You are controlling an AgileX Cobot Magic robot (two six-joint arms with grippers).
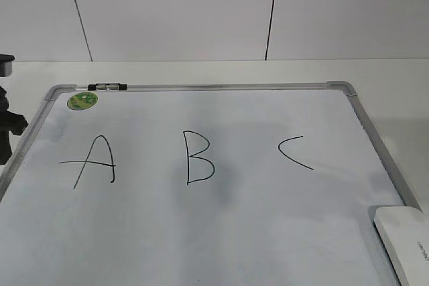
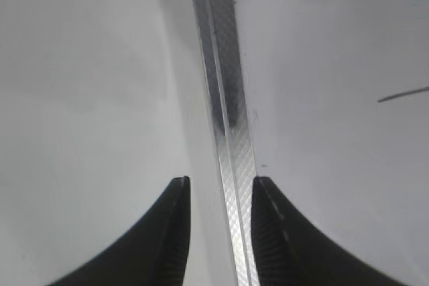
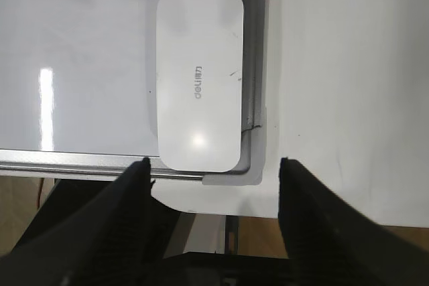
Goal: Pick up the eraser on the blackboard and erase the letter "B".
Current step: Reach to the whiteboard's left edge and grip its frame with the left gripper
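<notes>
While the eraser (image 3: 199, 78) lies untouched in the near right corner of the blackboard (image 1: 201, 232), flat against the frame, nothing of the task looks done yet. All three letters are whole: the letter "B" (image 1: 199, 159) stands in the middle of the board, with the "A" (image 1: 94, 161) to its left and the "C" (image 1: 295, 152) to its right. A clip (image 1: 107, 87) rests on the far frame near a green sticker (image 1: 82, 100).

The right gripper (image 3: 213, 165) hovers above the eraser with its fingers wide apart, though less wide than the eraser, and not touching it. The left gripper (image 2: 220, 185) sits over the board's left frame, fingers apart with the metal rail running between them; whether they touch it, I cannot tell.

Everything is still to do: lower and close on the eraser, lift it, carry it to the middle letter and rub that out without catching its neighbours.
</notes>
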